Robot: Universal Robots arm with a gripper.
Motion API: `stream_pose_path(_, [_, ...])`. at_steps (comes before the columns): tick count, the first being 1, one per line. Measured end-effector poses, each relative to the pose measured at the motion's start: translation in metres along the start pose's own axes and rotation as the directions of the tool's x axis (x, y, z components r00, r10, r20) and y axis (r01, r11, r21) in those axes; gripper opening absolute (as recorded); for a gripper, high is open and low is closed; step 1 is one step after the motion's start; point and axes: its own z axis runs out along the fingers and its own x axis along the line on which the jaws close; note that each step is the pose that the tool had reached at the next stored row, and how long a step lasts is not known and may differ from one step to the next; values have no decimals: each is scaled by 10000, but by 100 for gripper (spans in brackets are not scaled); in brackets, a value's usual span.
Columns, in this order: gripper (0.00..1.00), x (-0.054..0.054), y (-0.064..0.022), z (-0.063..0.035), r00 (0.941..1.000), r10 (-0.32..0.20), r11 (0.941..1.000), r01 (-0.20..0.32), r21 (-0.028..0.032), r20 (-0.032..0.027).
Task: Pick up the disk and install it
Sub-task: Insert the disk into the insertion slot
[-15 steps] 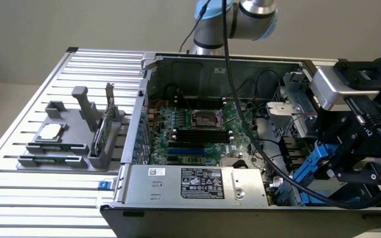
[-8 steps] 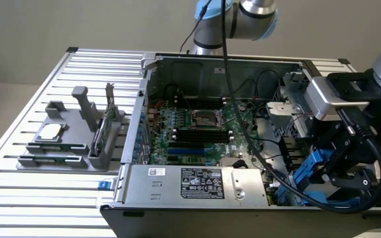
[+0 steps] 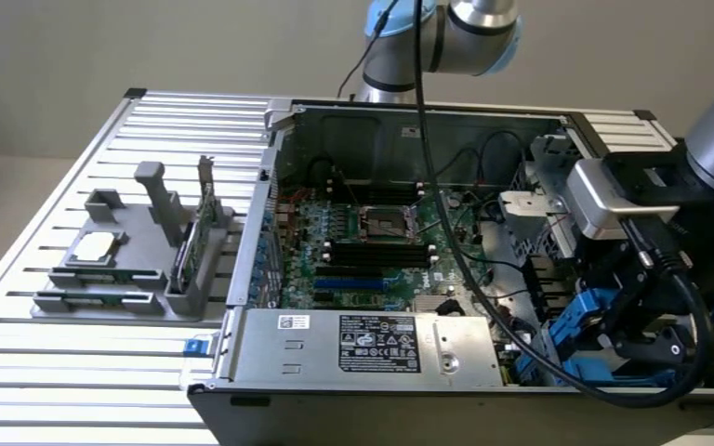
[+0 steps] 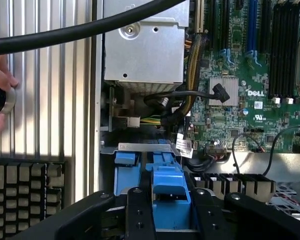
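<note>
slatted alu bench (image 3: 34, 372). exterior view's left: grey fixture (image 3: 146, 269) keeps spare parts sorted, cpu chip (image 3: 97, 246) lying flat on it. centre: open pc case (image 3: 271, 158), side off so board (image 3: 370, 232) + bays are reachable; psu (image 3: 370, 344) at front. exterior view's right: arm low at the drive-bay corner. jaws look clamped on the disk (image 4: 167, 187) by its blue carrier, held end-on, prob. to line up w/ the bay rails.

Exterior view high, angled down on computer case (image 3: 265, 214), wrist view close inside (motherboard (image 3: 332, 223) (image 4: 240, 65) shared)
</note>
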Motion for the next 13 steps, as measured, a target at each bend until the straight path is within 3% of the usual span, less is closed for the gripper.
stream_pose_path(1, [34,0,0,0,10000,-4,10000,4,1,-2])
stream_pose_path(2, [40,0,0,0,10000,-7,10000,7,1,-2])
stream_pose_path(7, [40,-12,-7,2,10000,-22,10000,22,7,0])
stream_pose_path(13, [40,-18,-90,-9,9999,-113,9999,113,6,-6])
